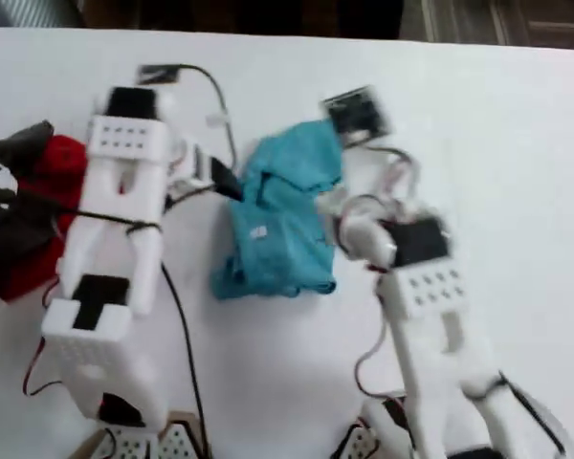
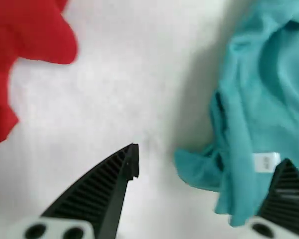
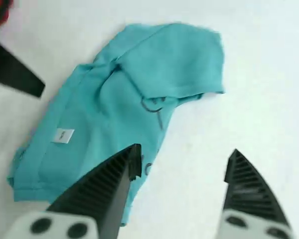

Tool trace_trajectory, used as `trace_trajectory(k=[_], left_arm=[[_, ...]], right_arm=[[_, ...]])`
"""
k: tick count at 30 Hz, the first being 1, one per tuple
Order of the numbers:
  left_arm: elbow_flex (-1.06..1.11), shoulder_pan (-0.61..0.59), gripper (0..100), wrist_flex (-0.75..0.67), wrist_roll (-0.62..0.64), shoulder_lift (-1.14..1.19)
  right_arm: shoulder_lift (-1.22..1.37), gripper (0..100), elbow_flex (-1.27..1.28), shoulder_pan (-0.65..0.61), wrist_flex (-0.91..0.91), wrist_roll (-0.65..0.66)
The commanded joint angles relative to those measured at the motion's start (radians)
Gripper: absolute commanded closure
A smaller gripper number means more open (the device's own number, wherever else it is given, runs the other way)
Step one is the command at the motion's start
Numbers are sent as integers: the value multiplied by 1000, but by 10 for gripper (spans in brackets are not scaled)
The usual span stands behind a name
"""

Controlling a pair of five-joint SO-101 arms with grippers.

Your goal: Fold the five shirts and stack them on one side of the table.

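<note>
We see the teal shirt point(image 1: 277, 225) lying crumpled mid-table point(image 1: 488, 124), between the two arms. The left gripper point(image 2: 209, 167) hangs at its left edge, jaws wide apart, one finger over cloth and the other over bare table. The right gripper point(image 3: 184, 159) hovers at its right edge, jaws likewise apart. A red shirt point(image 1: 57, 167) and a black shirt point(image 1: 10, 158) lie heaped at the table's left edge.
</note>
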Motion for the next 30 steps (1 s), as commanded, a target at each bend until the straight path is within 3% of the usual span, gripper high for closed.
trace_trajectory(k=[1, 4, 10, 17, 19, 25, 30], left_arm=[[2, 92, 584, 23, 23, -57], [7, 135, 584, 25, 23, -51], [197, 157, 584, 20, 25, -51], [262, 157, 596, 17, 18, -51], [262, 166, 656, 2, 18, -51], [271, 201, 985, -77, 23, -49], [271, 195, 971, -89, 18, -49]], right_arm=[[-128, 756, -49, 111, 10, 48], [-176, 755, -44, 223, 10, 123], [-173, 755, -43, 446, 10, 140], [-130, 755, -43, 475, 8, 133], [-119, 755, -43, 461, 10, 132], [-116, 755, -43, 456, 16, 132], [-120, 755, -43, 461, 19, 132]])
